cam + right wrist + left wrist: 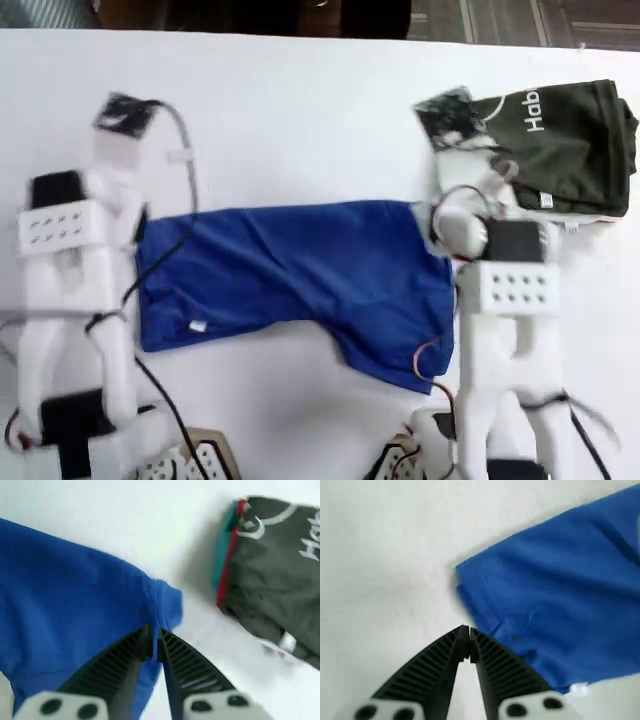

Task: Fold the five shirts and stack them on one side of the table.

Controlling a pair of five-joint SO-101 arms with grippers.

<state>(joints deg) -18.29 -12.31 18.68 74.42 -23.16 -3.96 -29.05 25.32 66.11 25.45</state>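
- Your left gripper [465,642] is closed tip to tip at the left edge of the one blue shirt [300,265]; you can't tell whether it pinches cloth.
- That shirt lies spread mid-tabletop [300,110], with one white tag [197,326].
- Your right gripper [154,642] is closed over its right corner.
- Far right is one folded stack, topped by a dark green shirt [570,140] with white lettering.

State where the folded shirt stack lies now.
High view: the folded shirt stack lies at the table's far right, just past the right end of the blue shirt.
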